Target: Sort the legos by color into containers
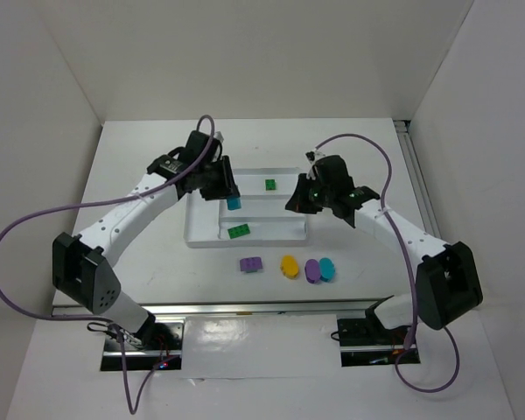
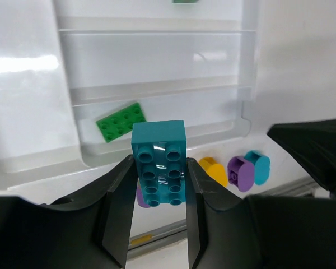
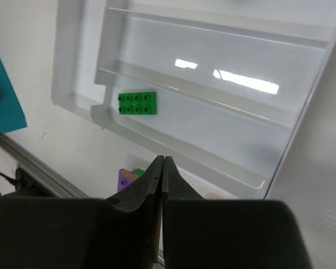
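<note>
While you had the teal brick (image 2: 158, 143) clamped in the left gripper (image 2: 160, 179), the job was a clean drop – so the compartment choice mattered more than speed. The jaws pinched the brick's long sides, studs toward the wrist cam, and it hung above the left part of the tray (image 1: 189, 234). I couldn't tell from the top view whether it was over the upright left section or the end of the middle long one.

Both green pieces were already placed: one green brick (image 2: 121, 120) in the near long section and a second green brick (image 1: 269, 185) in the far one. You needed to avoid those two sections; the middle one showed no brick and looked like the best pick. My advice was to go low before opening, since a smooth plastic floor w/ shallow dividers probably lets a dropped brick skip over, and to remember the spot, as the teal oval (image 1: 327, 269) had to join it.

The right gripper (image 3: 163, 168) was pressed fully together w/ nothing in it, over the tray's right end and apart from your left arm – there was room, but not much.

The brick itself was a glossy, hard teal 2x4, rigid enough for a firm pinch. On the table (image 1: 140, 157) near the tray sat the purple brick (image 1: 250, 263), yellow oval (image 1: 289, 265) and purple oval (image 1: 312, 270), the last touching the teal oval.
</note>
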`<state>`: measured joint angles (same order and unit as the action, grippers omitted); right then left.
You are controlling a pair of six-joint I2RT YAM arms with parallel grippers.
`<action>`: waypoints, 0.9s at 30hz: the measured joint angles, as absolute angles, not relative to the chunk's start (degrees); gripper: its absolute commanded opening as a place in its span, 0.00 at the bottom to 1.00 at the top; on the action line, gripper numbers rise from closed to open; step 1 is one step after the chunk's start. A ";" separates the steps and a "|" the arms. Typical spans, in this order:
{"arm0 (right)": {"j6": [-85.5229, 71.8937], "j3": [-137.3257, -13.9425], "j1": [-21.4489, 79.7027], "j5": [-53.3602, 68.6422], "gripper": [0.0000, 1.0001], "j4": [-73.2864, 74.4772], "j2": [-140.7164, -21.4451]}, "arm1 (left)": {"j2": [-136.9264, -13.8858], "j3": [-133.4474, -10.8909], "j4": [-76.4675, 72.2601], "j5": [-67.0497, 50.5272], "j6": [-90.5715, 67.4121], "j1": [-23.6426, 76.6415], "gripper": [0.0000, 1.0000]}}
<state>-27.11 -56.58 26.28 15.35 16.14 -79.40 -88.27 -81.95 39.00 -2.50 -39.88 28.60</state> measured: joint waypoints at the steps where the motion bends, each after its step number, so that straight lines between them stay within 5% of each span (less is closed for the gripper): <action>1: -27.24 -56.58 26.28 14.50 0.15 16.73 -79.40 | -88.42 -81.97 39.59 -1.72 -40.40 28.08 0.00; 6: -27.42 -59.07 26.92 9.41 0.44 20.51 -82.13 | -92.62 -85.10 44.34 1.85 -42.19 27.88 0.00; 19: -29.61 -80.14 41.71 -8.29 0.50 29.78 -102.65 | -88.73 -91.11 54.57 8.67 -46.70 17.87 0.00; 23: -30.15 -85.56 41.80 -10.85 0.71 31.62 -107.33 | -87.33 -90.96 54.96 8.67 -46.63 17.54 0.00; 27: -31.11 -86.21 43.77 -12.49 0.71 33.04 -108.25 | -86.74 -89.65 55.31 8.60 -46.50 17.06 0.00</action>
<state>-31.11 -86.21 43.77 -12.49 33.04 -108.25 -86.74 -89.65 55.31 8.60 -46.50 17.06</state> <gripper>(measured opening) 0.710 0.469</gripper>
